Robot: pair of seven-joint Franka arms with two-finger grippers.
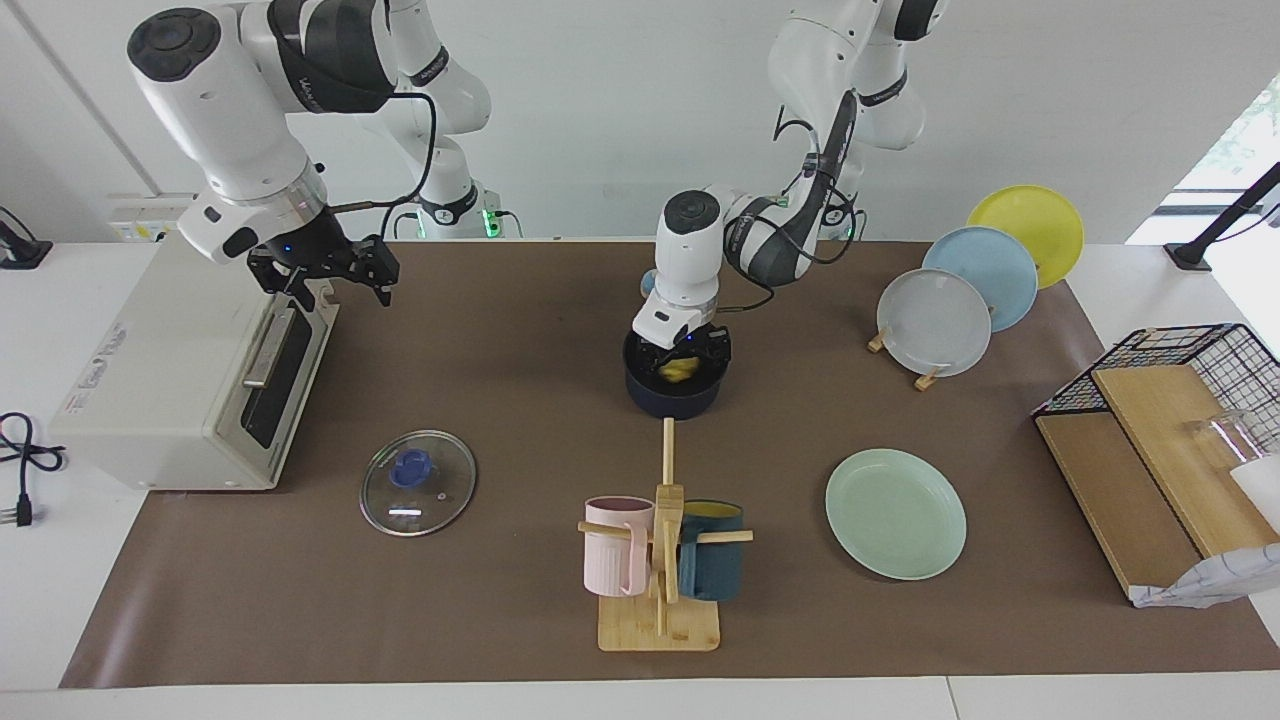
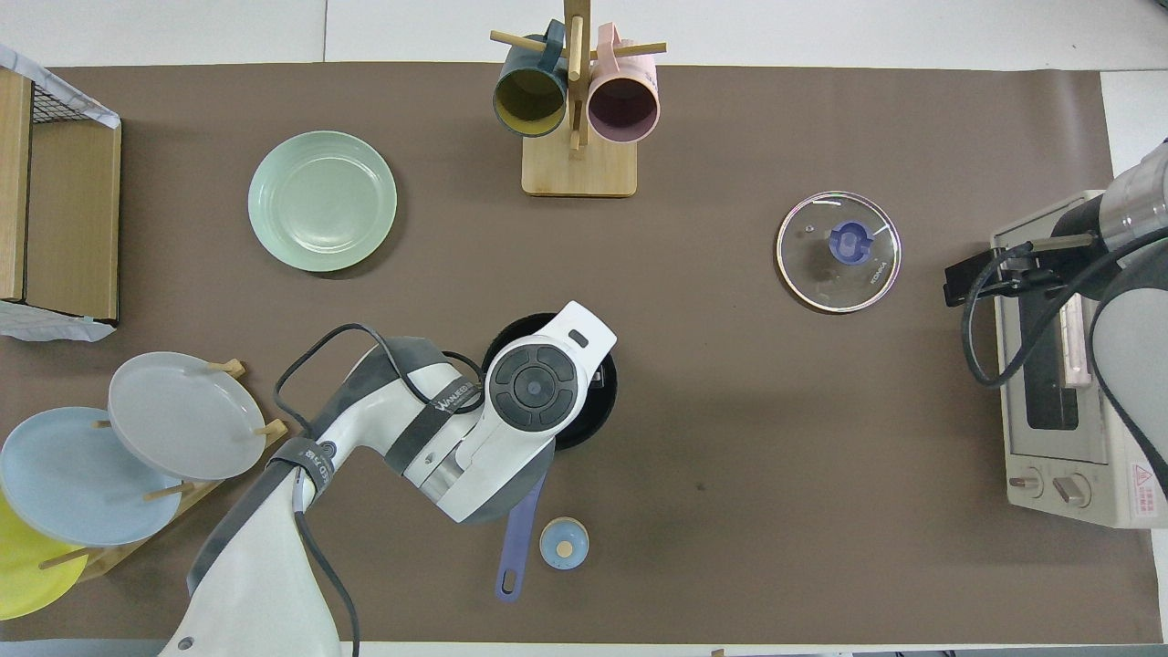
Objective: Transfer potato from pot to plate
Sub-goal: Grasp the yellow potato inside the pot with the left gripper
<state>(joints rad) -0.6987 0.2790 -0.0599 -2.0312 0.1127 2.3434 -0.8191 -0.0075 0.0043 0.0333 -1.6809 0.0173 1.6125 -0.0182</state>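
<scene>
The yellow potato (image 1: 680, 370) lies inside the dark navy pot (image 1: 675, 400) at the middle of the table. My left gripper (image 1: 682, 358) reaches down into the pot, open, with one finger on each side of the potato. In the overhead view the left arm covers the potato, and only the pot's rim (image 2: 598, 424) and its blue handle (image 2: 516, 543) show. The mint-green plate (image 1: 895, 512) (image 2: 322, 201) lies bare, farther from the robots and toward the left arm's end. My right gripper (image 1: 325, 283) hangs open over the toaster oven (image 1: 170, 370).
A glass lid (image 1: 417, 482) with a blue knob lies toward the right arm's end. A wooden mug rack (image 1: 660, 560) stands farther out than the pot. Grey, blue and yellow plates stand in a rack (image 1: 935, 322). A wire basket and boards (image 1: 1150, 440) fill the left arm's end.
</scene>
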